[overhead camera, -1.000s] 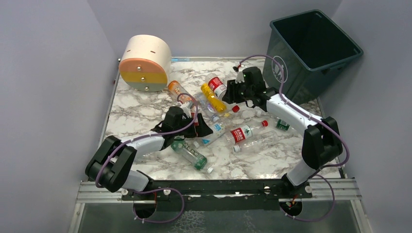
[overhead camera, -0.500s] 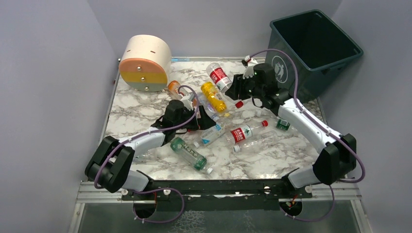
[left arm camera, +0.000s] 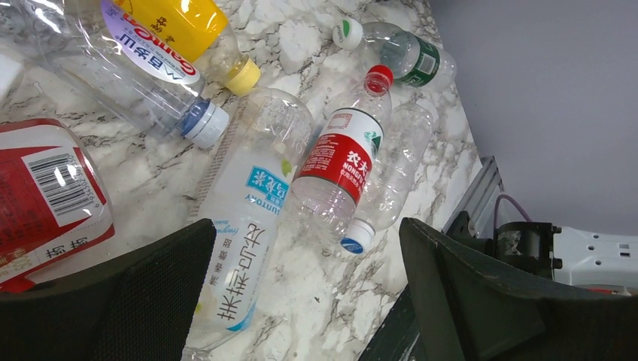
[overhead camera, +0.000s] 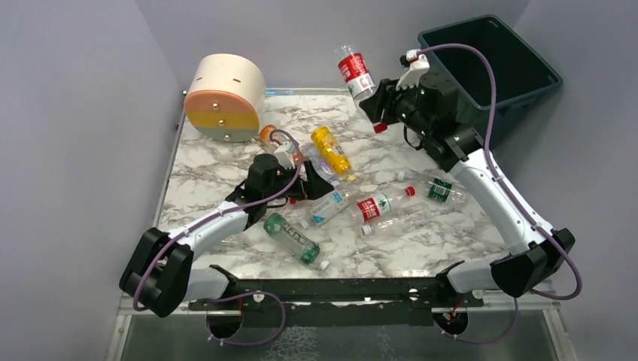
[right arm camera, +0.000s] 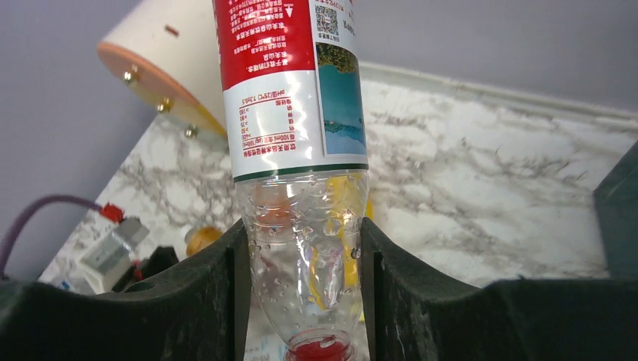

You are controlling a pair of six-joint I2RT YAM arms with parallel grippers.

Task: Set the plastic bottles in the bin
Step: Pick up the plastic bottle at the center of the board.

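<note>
The right jaws pinch the clear neck end of a red-labelled bottle [overhead camera: 355,71], its red cap [overhead camera: 380,128] down by them and its body tilted up toward 11 o'clock. It hangs in the air over the far edge of the marble bench [overhead camera: 421,248], at about 12 o'clock, and sits at 9 o'clock of the bin [overhead camera: 527,104], outside its opening. The dark green bin stands at 1 o'clock, past the bench's far corner. The left jaws are spread wide and hold nothing, low over the cluster of bottles at the bench's centre. Between them the wrist view shows a clear bottle with a pale blue label [left arm camera: 244,226] touching a second red-label bottle [left arm camera: 338,162], with a green-label bottle [left arm camera: 402,56] beyond. A yellow bottle [overhead camera: 329,149] lies toward 12 o'clock of the left jaws, an orange bottle [overhead camera: 271,138] toward 11, and a green-tinted bottle [overhead camera: 293,238] toward 6. A cream cylinder [overhead camera: 226,96] lies on its side at the bench's 11 o'clock corner.
</note>
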